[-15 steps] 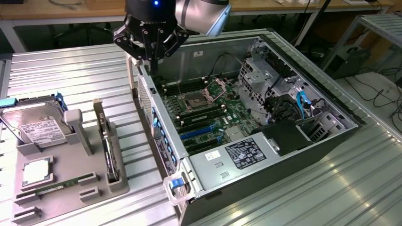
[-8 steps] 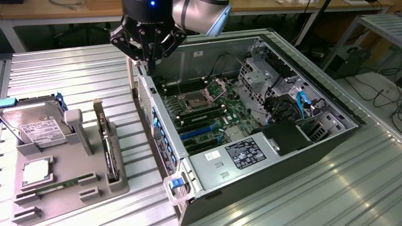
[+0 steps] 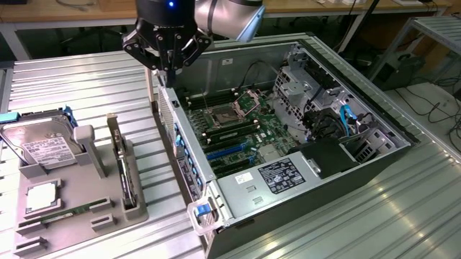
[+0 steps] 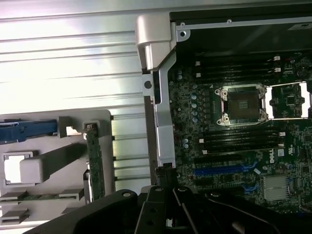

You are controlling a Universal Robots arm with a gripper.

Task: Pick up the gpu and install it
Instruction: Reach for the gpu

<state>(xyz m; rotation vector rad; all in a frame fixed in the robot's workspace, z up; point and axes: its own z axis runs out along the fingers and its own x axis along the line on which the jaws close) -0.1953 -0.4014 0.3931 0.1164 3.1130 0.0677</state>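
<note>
Above the slotted rear wall of the open computer case [image 3: 230, 62]: the gripper [image 3: 170, 75], jaws closed on nothing. On the bench, apart from it: the gpu [image 3: 127, 178], upright on edge in a slot at the grey holder's [image 3: 79, 186] edge nearest the case. Readable on the motherboard [image 4: 187, 146]: "DELL". On the hard drive [image 3: 40, 143], a white label, print illegible.

Ribbed metal table [image 3: 86, 91]; on it, a grey parts holder [image 3: 75, 197] just beside an open computer case [image 3: 360, 189]
</note>
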